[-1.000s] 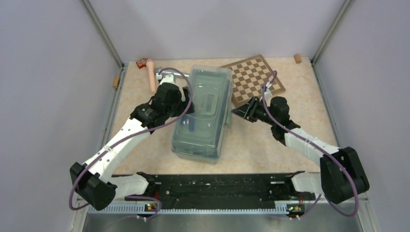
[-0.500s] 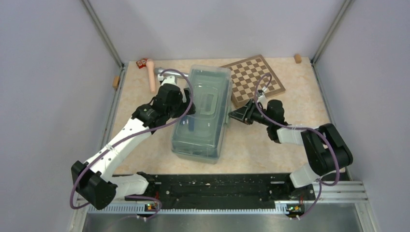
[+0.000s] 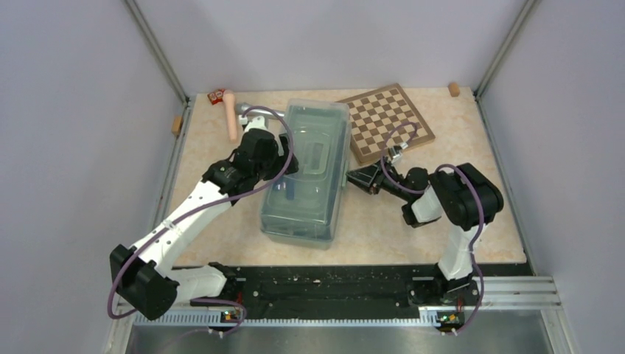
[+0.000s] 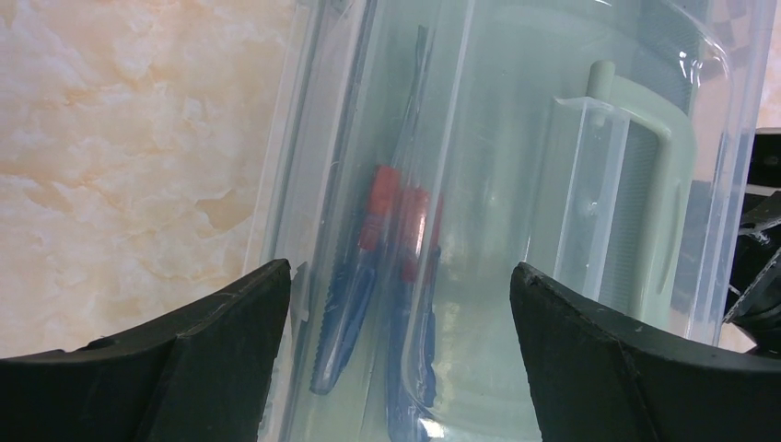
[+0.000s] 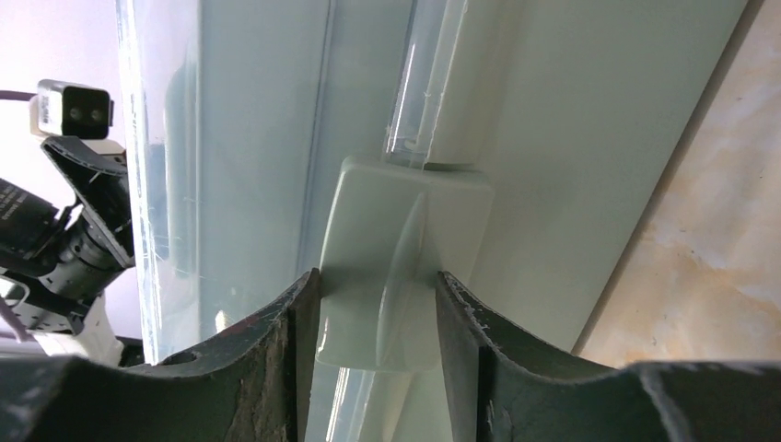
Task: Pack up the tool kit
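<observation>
Right claw [image 5: 378, 287] pinches the latch [image 5: 405, 239] on the toolbox [image 3: 308, 193]; left claw [image 4: 401, 276] spread; its long axis runs near-to-far.

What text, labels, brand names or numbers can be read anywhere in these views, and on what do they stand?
No readable text in any view: none on the toolbox and none on the chessboard.
Small red item at the back left of the table: pale markings, too small to read.

table [image 3: 472, 214]: pale, marbled
toolbox [image 3: 306, 199]: on the table
chessboard [image 3: 387, 122]: just beside toolbox, back right
hammer [image 3: 230, 118]: near toolbox, back left
</observation>
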Available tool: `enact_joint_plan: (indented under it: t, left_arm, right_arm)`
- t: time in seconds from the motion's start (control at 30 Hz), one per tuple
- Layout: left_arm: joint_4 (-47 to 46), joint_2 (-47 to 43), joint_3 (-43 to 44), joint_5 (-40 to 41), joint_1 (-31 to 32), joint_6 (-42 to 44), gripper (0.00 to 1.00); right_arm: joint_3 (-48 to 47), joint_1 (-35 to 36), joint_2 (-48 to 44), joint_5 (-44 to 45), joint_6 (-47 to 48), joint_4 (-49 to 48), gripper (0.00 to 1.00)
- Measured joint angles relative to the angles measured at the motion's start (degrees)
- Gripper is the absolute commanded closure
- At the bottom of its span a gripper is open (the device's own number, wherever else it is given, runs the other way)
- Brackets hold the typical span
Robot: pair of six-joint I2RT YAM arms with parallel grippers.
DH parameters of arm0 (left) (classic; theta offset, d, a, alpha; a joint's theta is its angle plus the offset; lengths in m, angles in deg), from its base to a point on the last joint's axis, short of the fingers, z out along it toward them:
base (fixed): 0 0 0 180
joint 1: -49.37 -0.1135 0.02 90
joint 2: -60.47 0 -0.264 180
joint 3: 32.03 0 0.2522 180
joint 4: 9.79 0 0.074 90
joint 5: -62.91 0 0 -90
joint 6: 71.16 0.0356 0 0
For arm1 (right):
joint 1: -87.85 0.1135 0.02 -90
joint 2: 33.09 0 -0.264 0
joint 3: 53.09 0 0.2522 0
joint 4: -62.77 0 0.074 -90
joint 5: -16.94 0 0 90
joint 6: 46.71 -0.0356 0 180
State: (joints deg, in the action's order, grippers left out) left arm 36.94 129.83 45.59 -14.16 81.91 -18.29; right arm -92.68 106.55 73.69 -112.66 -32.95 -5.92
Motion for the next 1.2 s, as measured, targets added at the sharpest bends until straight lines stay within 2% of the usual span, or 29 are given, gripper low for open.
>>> enact_joint_plan:
  t: [0.1,0.23,0.43,0.5,0.6,0.7,0.83,1.03,1.2]
  left_arm:
    - [-0.37,-0.5,-0.48,0.35,-0.11,-0.28,0.09]
    - [-0.85,-1.51,-1.38,0.98,-0.09,-0.57,0.08]
    - [-0.42,-6.14,-1.95,4.37,0.02,-0.72,0.08]
    - [-0.11,-8.63,-1.95,6.21,-0.07,-0.63,0.07]
    - [0.9,-13.6,-1.95,10.49,-0.17,0.42,0.07]
    - [2.12,-18.45,-1.95,15.1,-0.22,2.38,0.07]
    - [3.5,-25.35,-1.9,21.16,-0.24,6.1,0.07]
    - [4.85,-34.58,-1.84,27.34,-0.24,12.15,0.06]
    - [5.66,-40.83,-0.44,30.32,-0.24,16.44,0.05]
  right_arm:
    - [0.0,0.11,2.03,0.04,-2.27,-3.3,0.5]
    - [0.02,0.13,1.92,0.09,-2.49,-2.97,0.44]
    - [1.57,-1.99,-7.41,-2.95,2.38,8.46,0.35]
    - [1.53,-4.42,-12.83,-3.37,5.9,15.65,0.32]
    - [-0.28,-7.74,-23.02,-1.57,14.56,32.98,0.17]
    - [-7.06,-8.76,-34.36,6.23,26.51,57.05,0.09]
    - [-17.27,-8.87,-48.33,18.62,39.63,79.8,0.06]
    - [-27.36,-9.03,-62.77,37.11,50.36,99.19,0.02]
    - [-32.06,-9.01,-70.73,48.65,56.74,107.97,0.01]
